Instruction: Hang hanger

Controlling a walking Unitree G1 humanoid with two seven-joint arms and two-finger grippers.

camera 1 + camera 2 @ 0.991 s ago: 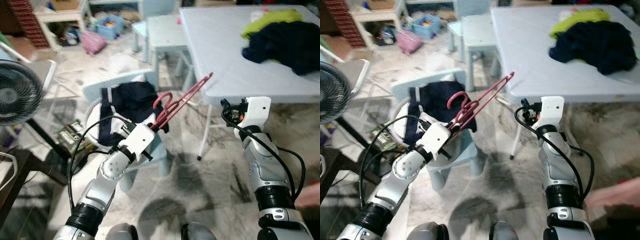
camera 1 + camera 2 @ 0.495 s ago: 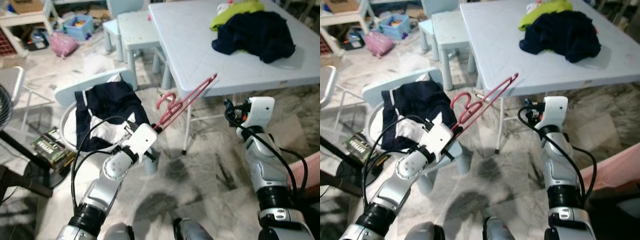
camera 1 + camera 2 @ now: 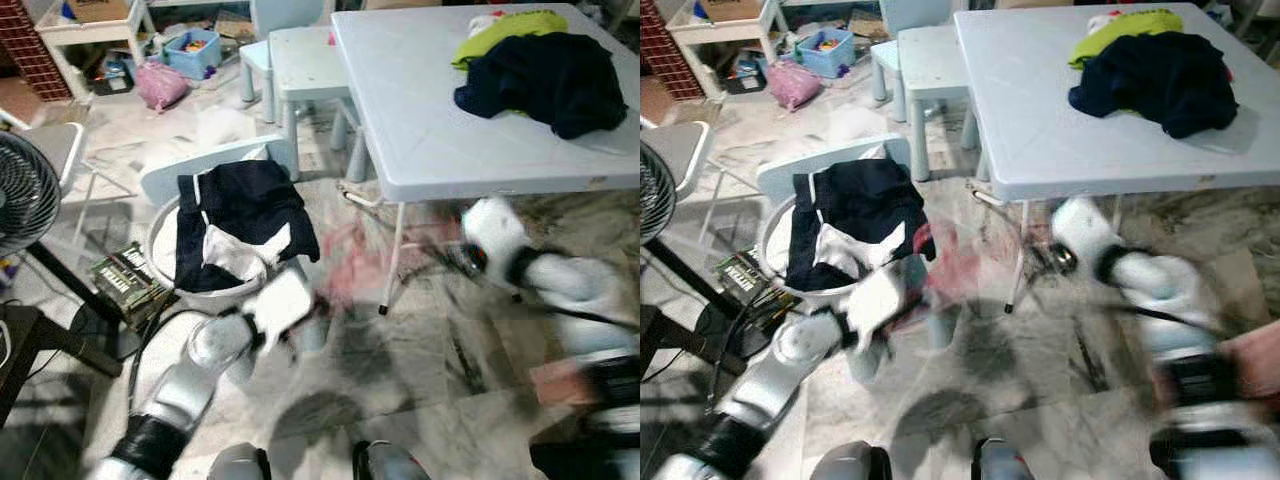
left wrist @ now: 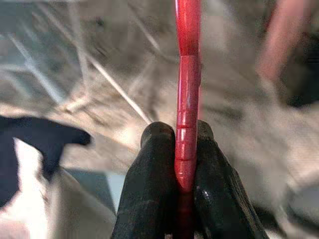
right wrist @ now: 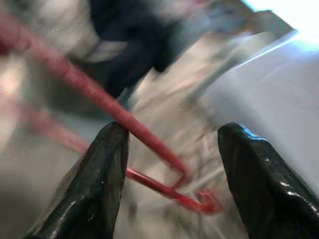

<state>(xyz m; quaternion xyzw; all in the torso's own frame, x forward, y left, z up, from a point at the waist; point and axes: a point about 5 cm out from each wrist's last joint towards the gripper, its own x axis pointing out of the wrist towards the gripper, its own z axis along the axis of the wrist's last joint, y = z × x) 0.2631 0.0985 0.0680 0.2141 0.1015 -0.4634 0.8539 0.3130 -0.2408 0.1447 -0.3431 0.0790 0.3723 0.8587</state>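
Both eye views are smeared by motion. My left gripper (image 4: pixel 178 130) is shut on the red hanger (image 4: pixel 187 99), whose bar runs straight out between the two black fingers. In the left eye view the hanger (image 3: pixel 345 265) is a pink blur beside the small chair, just ahead of my left gripper (image 3: pixel 292 300). My right gripper (image 5: pixel 172 132) is open, its fingers (image 5: pixel 99 184) wide apart, with the hanger's red bars (image 5: pixel 149 184) beyond them and untouched. The right arm (image 3: pixel 495 235) hangs low by the table's leg.
A white table (image 3: pixel 420 120) carries dark and yellow-green clothes (image 3: pixel 545 70). A small pale-blue chair (image 3: pixel 215 165) holds a dark garment (image 3: pixel 245 205) over a white basket. A fan (image 3: pixel 25 190) stands left, a stool (image 3: pixel 305 60) behind. A pinkish blur (image 3: pixel 1250 350) shows at the right edge.
The camera has swung, shifting the whole scene. The left gripper has dropped lower and both arms now blur. The left gripper still holds the hanger, which has tipped down from pointing at the table edge.
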